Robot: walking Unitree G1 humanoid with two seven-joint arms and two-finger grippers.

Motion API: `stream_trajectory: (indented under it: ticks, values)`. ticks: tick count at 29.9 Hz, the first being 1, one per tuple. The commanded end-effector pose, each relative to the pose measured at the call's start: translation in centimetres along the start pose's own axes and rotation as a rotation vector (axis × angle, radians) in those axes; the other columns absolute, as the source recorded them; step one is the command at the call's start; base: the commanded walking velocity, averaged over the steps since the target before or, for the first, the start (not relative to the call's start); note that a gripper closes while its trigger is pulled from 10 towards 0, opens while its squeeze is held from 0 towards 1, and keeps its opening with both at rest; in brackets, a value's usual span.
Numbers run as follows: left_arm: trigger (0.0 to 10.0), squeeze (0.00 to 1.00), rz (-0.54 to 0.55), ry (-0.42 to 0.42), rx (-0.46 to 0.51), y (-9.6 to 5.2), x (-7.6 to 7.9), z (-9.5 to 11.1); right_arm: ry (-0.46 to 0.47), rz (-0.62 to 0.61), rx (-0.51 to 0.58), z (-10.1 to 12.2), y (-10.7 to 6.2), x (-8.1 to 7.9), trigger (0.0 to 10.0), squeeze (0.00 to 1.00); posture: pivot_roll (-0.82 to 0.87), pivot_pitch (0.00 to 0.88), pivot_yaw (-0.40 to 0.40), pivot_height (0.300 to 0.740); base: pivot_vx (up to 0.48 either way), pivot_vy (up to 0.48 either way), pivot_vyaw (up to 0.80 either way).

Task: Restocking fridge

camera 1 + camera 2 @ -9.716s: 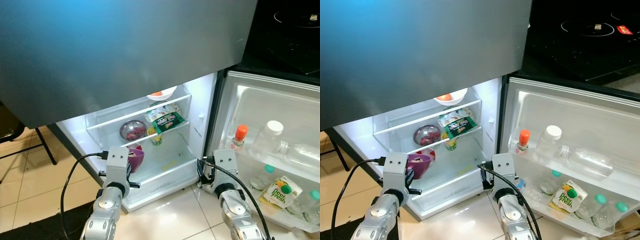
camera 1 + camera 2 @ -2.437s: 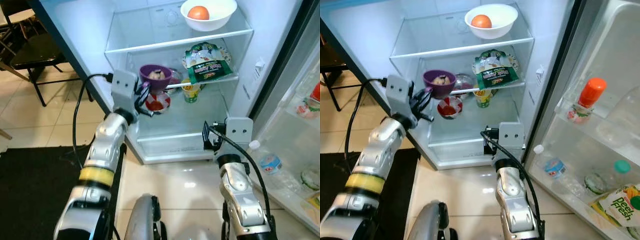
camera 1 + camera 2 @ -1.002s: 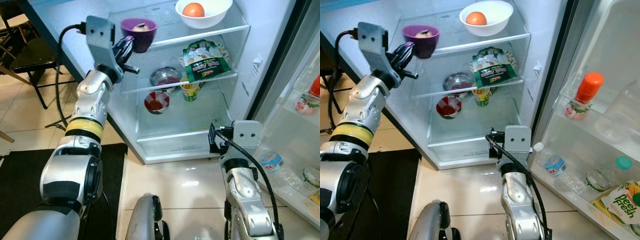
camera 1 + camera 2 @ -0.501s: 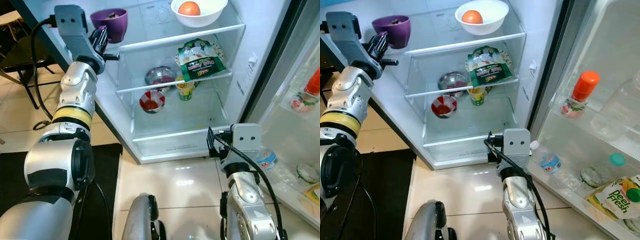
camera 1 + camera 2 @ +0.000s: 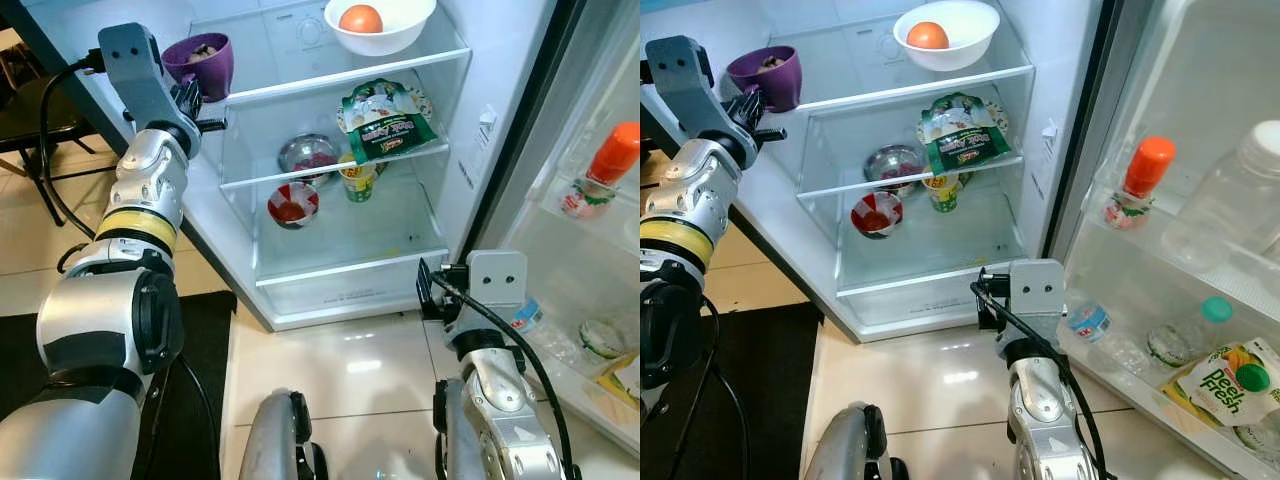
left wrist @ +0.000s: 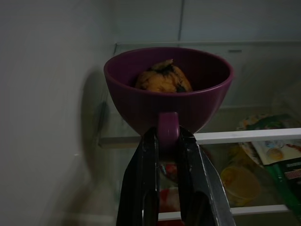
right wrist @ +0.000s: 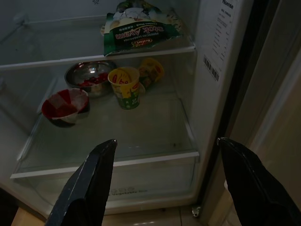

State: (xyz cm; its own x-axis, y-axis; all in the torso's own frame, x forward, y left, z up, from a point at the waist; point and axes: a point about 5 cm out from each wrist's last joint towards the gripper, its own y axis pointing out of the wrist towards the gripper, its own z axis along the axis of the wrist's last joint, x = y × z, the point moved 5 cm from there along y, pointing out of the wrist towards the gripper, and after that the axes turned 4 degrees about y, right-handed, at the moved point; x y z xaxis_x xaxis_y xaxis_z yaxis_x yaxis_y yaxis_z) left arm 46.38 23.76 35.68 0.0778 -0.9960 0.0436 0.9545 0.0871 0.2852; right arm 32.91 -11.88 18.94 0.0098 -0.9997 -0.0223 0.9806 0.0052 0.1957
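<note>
the fridge stands open in front of the robot, lit from inside. the left gripper is raised to the left end of the top shelf, its two black fingers pinched tight on the little handle of a purple bowl. the bowl sits upright at the shelf's left end, near the fridge's left wall, with something orange-brown inside it; i cannot tell whether its base touches the glass. further right on the same shelf is a white bowl holding an orange fruit.

on the middle shelf a green snack packet lies at the front right edge, hanging a little over it. on the shelf below are a steel bowl, a red and white bowl and a yellow-green cup, close together.

the right gripper hangs low before the bottom of the fridge, its fingers spread wide and holding nothing.

the open door on the right carries an orange-capped bottle, a large clear bottle and a green and white juice carton lower down.
</note>
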Motion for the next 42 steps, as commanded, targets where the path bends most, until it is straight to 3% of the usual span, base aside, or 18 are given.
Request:
stream_trajectory:
  ticks: [1, 3, 4, 5, 7, 8, 16, 17, 23, 29, 37, 42]
  values:
    - [10.0, 0.00, 0.081, 0.061, -0.087, -0.5, -2.8, -1.4, 0.010, 0.012, -0.015, -0.2, -0.4, -0.5, 10.0, 0.00, -0.08, 0.384, 0.159, 0.595, 0.000, 0.000, 0.00]
    - [10.0, 0.00, 0.104, 0.089, -0.098, -0.5, -3.2, -1.2, 0.013, 0.009, -0.015, -0.1, -0.4, -0.5, 10.0, 0.00, -0.08, 0.381, 0.162, 0.595, 0.000, 0.000, 0.00]
    - [10.0, 0.06, 0.110, 0.099, -0.097, -0.5, -3.3, -1.0, 0.014, 0.007, -0.015, -0.1, -0.4, -0.5, 10.0, 0.00, -0.07, 0.381, 0.164, 0.595, 0.000, 0.000, 0.00]
    - [10.0, 0.46, 0.112, 0.107, -0.095, -0.4, -3.4, -0.8, 0.015, 0.006, -0.016, -0.1, -0.4, -0.4, 10.0, 0.00, -0.07, 0.382, 0.165, 0.595, 0.000, 0.000, 0.00]
    - [10.0, 0.46, 0.112, 0.112, -0.093, -0.4, -3.4, -0.6, 0.015, 0.005, -0.016, -0.1, -0.4, -0.4, 10.0, 0.00, -0.07, 0.382, 0.165, 0.595, 0.000, 0.000, 0.00]
    - [10.0, 1.00, 0.112, 0.114, -0.091, -0.4, -3.4, -0.5, 0.016, 0.004, -0.017, -0.1, -0.4, -0.4, 10.0, 0.00, -0.07, 0.384, 0.167, 0.595, 0.000, 0.000, 0.00]
    - [10.0, 1.00, 0.111, 0.098, -0.071, -0.4, -3.4, -0.1, 0.020, 0.001, -0.020, -0.2, -0.4, -0.4, 10.0, 0.00, -0.07, 0.384, 0.169, 0.595, 0.000, 0.000, 0.00]
    - [10.0, 0.00, 0.108, 0.091, -0.060, -0.3, -3.4, 0.1, 0.020, 0.001, -0.021, -0.2, -0.4, -0.5, 10.0, 0.00, -0.07, 0.383, 0.170, 0.595, 0.000, 0.000, 0.00]
    - [10.0, 0.00, 0.089, 0.087, -0.008, -0.2, -3.0, 1.2, 0.021, -0.001, -0.022, -0.3, -0.4, -0.4, 10.0, 0.00, -0.06, 0.379, 0.169, 0.595, 0.000, 0.000, 0.00]
    - [10.0, 0.00, -0.069, 0.164, 0.042, -0.2, -0.8, 1.4, 0.029, 0.009, -0.018, -0.3, -0.2, -0.8, 10.0, 0.00, -0.05, 0.362, 0.170, 0.595, 0.000, 0.000, 0.00]
    - [10.0, 0.00, -0.092, 0.259, 0.066, -0.6, -0.8, 0.7, 0.040, 0.025, -0.012, -0.3, 0.0, -1.4, 10.0, 0.00, -0.05, 0.345, 0.172, 0.595, 0.000, 0.000, 0.00]
    - [10.0, 0.00, -0.168, 0.300, 0.199, -1.4, -0.1, 1.6, 0.044, 0.027, -0.004, -0.2, 0.2, -1.5, 10.0, 0.00, -0.04, 0.335, 0.174, 0.595, 0.000, 0.000, 0.00]
